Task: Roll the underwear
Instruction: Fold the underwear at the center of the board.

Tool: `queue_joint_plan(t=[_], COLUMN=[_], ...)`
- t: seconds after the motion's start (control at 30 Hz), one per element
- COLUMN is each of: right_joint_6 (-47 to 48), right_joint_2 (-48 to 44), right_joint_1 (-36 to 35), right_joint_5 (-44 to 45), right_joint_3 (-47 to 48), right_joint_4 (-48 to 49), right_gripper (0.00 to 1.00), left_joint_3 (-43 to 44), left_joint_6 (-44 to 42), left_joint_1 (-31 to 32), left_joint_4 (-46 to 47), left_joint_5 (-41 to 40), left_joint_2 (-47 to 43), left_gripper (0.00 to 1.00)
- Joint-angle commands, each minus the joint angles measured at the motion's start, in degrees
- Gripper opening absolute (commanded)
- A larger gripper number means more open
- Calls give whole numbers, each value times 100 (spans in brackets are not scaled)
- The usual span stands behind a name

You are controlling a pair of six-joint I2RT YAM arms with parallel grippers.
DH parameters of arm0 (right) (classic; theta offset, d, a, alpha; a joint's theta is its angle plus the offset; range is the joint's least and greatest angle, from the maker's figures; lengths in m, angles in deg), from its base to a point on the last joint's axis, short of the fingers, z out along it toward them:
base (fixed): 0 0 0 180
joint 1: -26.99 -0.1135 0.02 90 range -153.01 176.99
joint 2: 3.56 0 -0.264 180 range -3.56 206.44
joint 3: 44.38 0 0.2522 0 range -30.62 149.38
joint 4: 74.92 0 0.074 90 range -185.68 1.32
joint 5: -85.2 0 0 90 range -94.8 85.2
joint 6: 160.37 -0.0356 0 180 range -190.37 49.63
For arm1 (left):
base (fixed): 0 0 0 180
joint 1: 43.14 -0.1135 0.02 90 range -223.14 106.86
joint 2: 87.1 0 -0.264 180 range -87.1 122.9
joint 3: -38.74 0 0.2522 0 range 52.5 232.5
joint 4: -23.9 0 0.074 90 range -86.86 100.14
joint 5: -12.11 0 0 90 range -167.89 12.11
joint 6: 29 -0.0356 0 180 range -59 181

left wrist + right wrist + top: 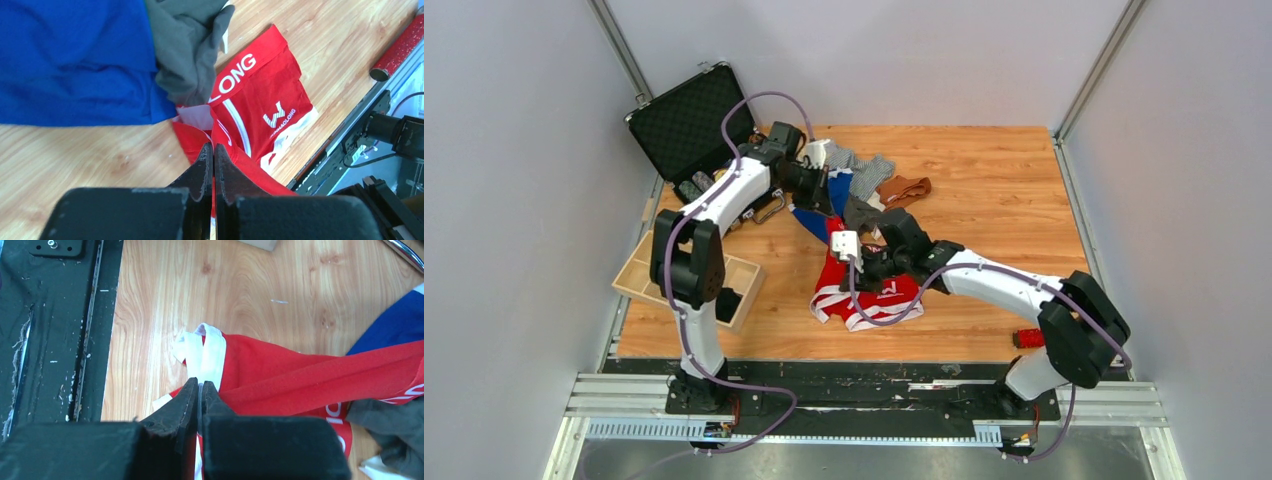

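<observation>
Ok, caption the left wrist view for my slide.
Left gripper, jaws shut on the red underwear; a blue pair and a grey pair lie beyond on the table.

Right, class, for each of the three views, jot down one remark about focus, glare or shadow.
Top external: even, soft light, with only faint shadows on the table. Left wrist: the lettering on the red underwear is crisp, while the left gripper, close up, is dark and soft. Right wrist: the right gripper is likewise soft, and the underwear's white trim is nearly washed out.
</observation>
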Motion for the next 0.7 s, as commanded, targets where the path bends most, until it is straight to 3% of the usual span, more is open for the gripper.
queue_joint_plan(t=[0.0,0.43,0.67], right_joint_6=[-165,60,212], right_joint_2=[-524,-1508,-1669], right_joint_1=[126,818,1066], right_joint_5=[-323,-261,-213], right_joint_3=[-341,-1482,-1740], right_joint_4=[269,207,25], right_gripper=[0,0,0], left_joint_3=[644,1513,1838], left_joint_6=[107,481,544], left_joint_1=[348,1230,1447], left_joint_4=[159,244,247], left_joint_5=[49,-1077,-1165], left_joint_2=[438,1366,1696], left_gripper=[0,0,0])
